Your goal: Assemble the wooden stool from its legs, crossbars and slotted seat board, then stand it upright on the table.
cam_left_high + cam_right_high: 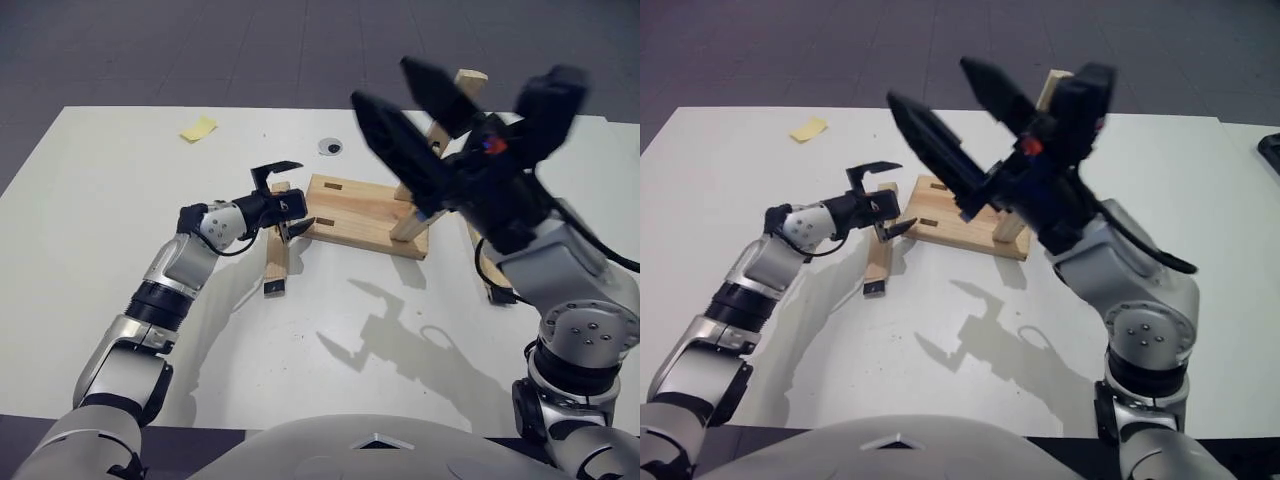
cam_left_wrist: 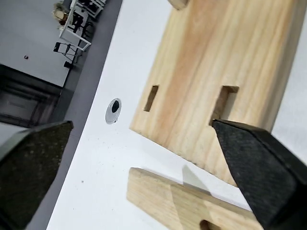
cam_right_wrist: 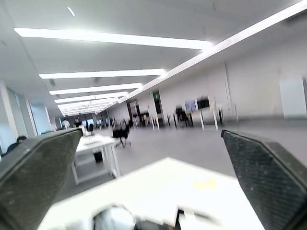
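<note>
**While both grippers gape, the stool lies in pieces**

Where the left gripper (image 1: 304,192) hovers low, fingers spread and empty, a loose leg (image 1: 277,262) lies flat beneath it, just beside the slotted seat board (image 1: 355,215) on the table (image 1: 100,200). Its wrist view shows 2 slots in that board. Raised above the board, the right gripper (image 1: 380,80) is spread wide, holding nothing. Behind it another leg (image 1: 411,225) rises tilted from the board's right end.
</note>
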Action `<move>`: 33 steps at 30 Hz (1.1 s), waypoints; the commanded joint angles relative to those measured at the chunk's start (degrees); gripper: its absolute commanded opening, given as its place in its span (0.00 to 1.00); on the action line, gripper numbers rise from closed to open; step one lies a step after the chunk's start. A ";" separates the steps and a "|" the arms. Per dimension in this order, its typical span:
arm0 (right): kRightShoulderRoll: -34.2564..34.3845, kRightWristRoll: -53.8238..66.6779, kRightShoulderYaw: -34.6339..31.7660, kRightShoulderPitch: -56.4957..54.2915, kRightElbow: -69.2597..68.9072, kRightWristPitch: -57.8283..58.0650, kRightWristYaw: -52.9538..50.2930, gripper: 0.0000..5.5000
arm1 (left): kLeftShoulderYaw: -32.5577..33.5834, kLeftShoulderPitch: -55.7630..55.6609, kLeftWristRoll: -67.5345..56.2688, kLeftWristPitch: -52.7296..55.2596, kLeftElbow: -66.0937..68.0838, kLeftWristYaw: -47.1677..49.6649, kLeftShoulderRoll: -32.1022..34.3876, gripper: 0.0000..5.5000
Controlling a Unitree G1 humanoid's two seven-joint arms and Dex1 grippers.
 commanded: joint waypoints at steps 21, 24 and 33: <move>1.18 -29.20 16.97 -14.85 36.47 21.76 18.89 0.97 | 23.59 7.15 -20.95 25.01 -25.96 32.44 -18.60 0.98; 1.51 -30.93 17.03 -15.14 36.86 21.98 20.76 0.97 | 22.84 7.95 -20.66 24.74 -26.11 33.42 -19.09 0.98; 5.87 -38.03 20.11 -16.06 42.06 20.71 23.22 0.97 | 20.65 9.11 -20.38 24.62 -25.58 35.74 -21.42 0.98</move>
